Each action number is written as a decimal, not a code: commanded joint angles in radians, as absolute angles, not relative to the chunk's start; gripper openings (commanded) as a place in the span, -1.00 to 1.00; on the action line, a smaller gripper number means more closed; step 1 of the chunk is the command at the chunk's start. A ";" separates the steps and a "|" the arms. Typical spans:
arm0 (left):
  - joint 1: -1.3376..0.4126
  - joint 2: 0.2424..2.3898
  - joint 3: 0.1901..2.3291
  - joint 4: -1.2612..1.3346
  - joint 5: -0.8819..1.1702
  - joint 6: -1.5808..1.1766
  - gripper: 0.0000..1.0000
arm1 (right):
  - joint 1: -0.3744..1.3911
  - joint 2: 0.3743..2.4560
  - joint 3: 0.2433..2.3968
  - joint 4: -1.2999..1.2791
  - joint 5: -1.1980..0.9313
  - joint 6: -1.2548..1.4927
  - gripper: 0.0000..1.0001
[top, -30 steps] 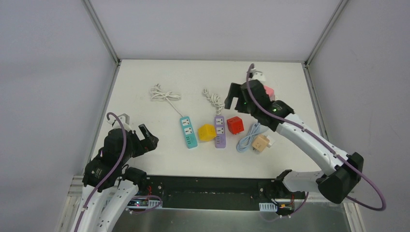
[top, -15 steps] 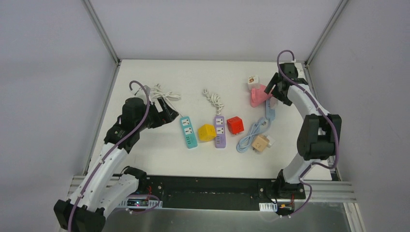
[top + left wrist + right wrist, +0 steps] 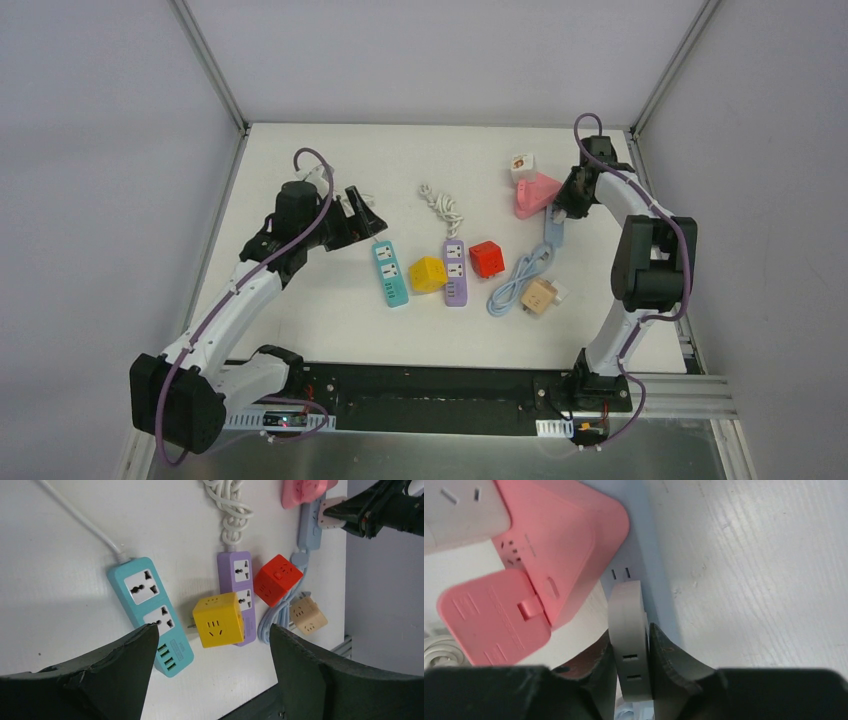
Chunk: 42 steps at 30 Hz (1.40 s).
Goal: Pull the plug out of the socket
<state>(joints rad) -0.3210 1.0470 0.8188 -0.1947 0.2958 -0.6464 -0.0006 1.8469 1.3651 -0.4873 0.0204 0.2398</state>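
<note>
We catch right pincer [image 3: 630, 650] clamped on grey plug [image 3: 626, 605], apparently seated in pale-blue socket strip [image 3: 646, 540] at bench [image 3: 300, 300] far-right edge; grip done, pull left; left pincer [image 3: 212, 632] gapes wide, empty.

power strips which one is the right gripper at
The pale blue power strip: the right gripper pinches a grey plug on it; teal strip and purple strip lie untouched.

Three power strips lying on counter [image 3: 300, 330]: teal strip [image 3: 390, 272], purple strip [image 3: 456, 272], blue strip [image 3: 553, 230]. Four cube adapters sitting there: yellow cube [image 3: 428, 274], red cube [image 3: 486, 259], tan cube [image 3: 540, 296], white cube [image 3: 521, 165]. One pink adapter [image 3: 535, 193]. One pale plug [image 3: 628, 625].
</note>
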 commanded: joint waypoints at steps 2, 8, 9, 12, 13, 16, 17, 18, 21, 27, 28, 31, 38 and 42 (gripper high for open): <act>-0.390 1.099 0.876 -0.155 0.353 -0.658 0.65 | 0.025 1.828 1.370 -0.443 -0.047 0.260 -0.57; -0.475 1.189 0.905 -0.127 0.331 -0.676 0.62 | 0.103 1.830 1.369 -0.407 -0.120 0.288 -0.68; -0.488 1.207 0.910 -0.108 0.331 -0.682 0.62 | 0.117 1.832 1.369 -0.407 -0.119 0.291 -0.68; -0.523 1.270 0.946 -0.071 0.324 -0.689 0.61 | 0.150 1.829 1.364 -0.411 -0.122 0.294 -0.68; -0.534 1.300 0.966 -0.067 0.320 -0.689 0.60 | 0.158 1.825 1.354 -0.414 -0.120 0.295 -0.68; -0.563 1.411 1.040 -0.058 0.320 -0.683 0.56 | 0.177 1.801 1.319 -0.412 -0.124 0.299 -0.67; -0.574 1.444 1.070 -0.053 0.322 -0.683 0.54 | 0.180 1.792 1.305 -0.409 -0.125 0.301 -0.66; -0.591 1.481 1.098 -0.044 0.327 -0.682 0.53 | 0.182 1.784 1.293 -0.410 -0.128 0.302 -0.65; -0.635 1.592 1.195 -0.020 0.328 -0.676 0.50 | 0.182 1.758 1.259 -0.409 -0.126 0.301 -0.56; -0.708 1.793 1.435 -0.048 0.299 -0.673 0.45 | 0.153 1.725 1.253 -0.406 -0.084 0.275 0.13; -0.720 1.823 1.467 -0.055 0.294 -0.679 0.42 | 0.143 1.724 1.259 -0.406 -0.085 0.271 0.14; -0.754 1.894 1.532 -0.042 0.264 -0.707 0.32 | 0.118 1.726 1.276 -0.406 -0.104 0.255 0.08; -0.805 2.079 1.679 0.023 0.263 -0.805 0.22 | 0.066 1.732 1.269 -0.396 -0.207 0.232 -0.71; -0.823 2.191 1.883 -0.152 0.218 -0.744 0.23 | 0.040 1.701 1.238 -0.376 -0.247 0.243 -0.84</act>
<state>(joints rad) -0.8062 2.1345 1.7153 -0.0601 0.2745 -0.7639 0.0807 1.7706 1.2484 -0.3962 -0.2066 0.2432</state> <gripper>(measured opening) 0.612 0.207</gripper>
